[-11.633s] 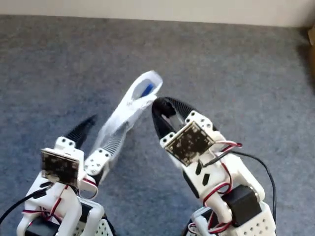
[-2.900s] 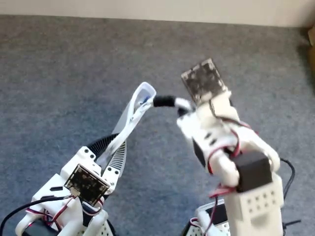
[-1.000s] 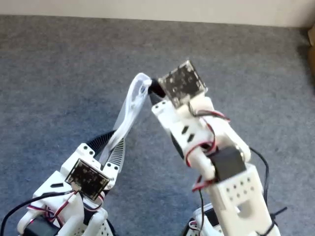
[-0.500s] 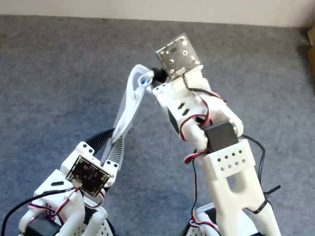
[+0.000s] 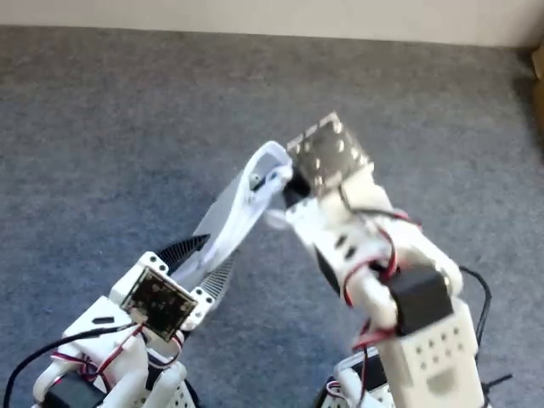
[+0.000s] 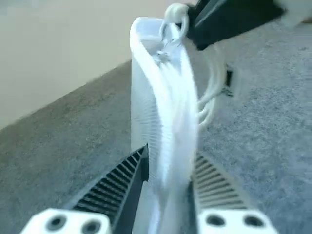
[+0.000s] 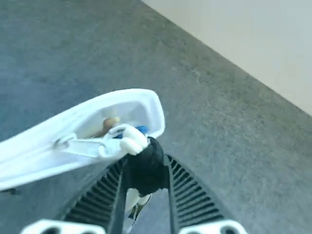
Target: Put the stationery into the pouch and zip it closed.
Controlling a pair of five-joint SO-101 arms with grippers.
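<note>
The stationery (image 7: 111, 123) looks to be inside the pouch (image 5: 229, 221) already, with blue and brown bits showing through its mouth. I judge the loading done and the zipping left, since the pouch's far end gapes open. The pouch is held up over the carpet (image 5: 102, 127), slanting from near left to far right between my two arms. My left end effector (image 6: 168, 165) clamps its near end. My right end effector (image 7: 146, 162), stretched forward from the right, pinches the white zip pull (image 7: 131, 141) at the far end.

The pouch (image 5: 234, 212) is smooth translucent plastic, the carpet (image 5: 102, 127) rough matt pile
</note>
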